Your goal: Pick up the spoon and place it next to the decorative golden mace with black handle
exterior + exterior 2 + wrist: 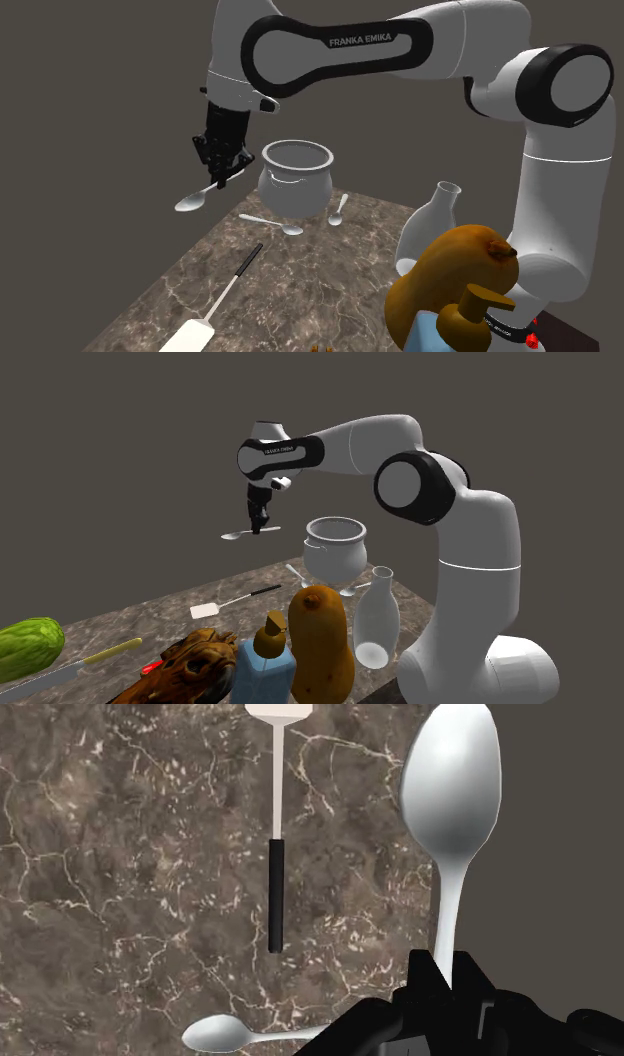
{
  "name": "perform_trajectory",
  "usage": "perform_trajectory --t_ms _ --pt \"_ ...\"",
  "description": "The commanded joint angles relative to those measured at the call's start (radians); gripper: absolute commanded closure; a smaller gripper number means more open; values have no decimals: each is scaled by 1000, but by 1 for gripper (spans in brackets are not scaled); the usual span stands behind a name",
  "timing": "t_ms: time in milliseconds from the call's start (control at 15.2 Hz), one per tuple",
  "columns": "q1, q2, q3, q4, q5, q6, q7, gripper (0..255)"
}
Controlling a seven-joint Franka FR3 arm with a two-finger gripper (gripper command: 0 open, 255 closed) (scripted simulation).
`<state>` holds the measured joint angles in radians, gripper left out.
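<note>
Mid-carry, the black two-finger gripper [224, 172], jaws clamped on the handle of the shiny silver spoon [200, 195], holds it aloft above the edge of the brown marble tabletop [330, 290]; next it must lower it beside the golden, black-handled mace.

My rounded glossy white arm [565, 200] carries black joint bands; white "FRANKA EMIKA" lettering [361, 40] marks the band nearest my angular all-black pincer [226, 172].

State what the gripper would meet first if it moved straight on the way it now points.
Probably the marble tabletop, close to the black-handled spatula; the held spoon would touch down before the gripper itself. Depth is unclear.
</note>
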<state>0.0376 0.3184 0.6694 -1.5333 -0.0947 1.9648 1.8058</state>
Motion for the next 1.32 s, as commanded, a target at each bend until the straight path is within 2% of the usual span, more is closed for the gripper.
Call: perform_trajectory --t_ms 0,594,1254 --pt "3 2 1 27 -1 -26 1 255" --pt "4 -259 73 -267 147 67 67 255" --pt "83 -486 142 -451 297 98 166 255"
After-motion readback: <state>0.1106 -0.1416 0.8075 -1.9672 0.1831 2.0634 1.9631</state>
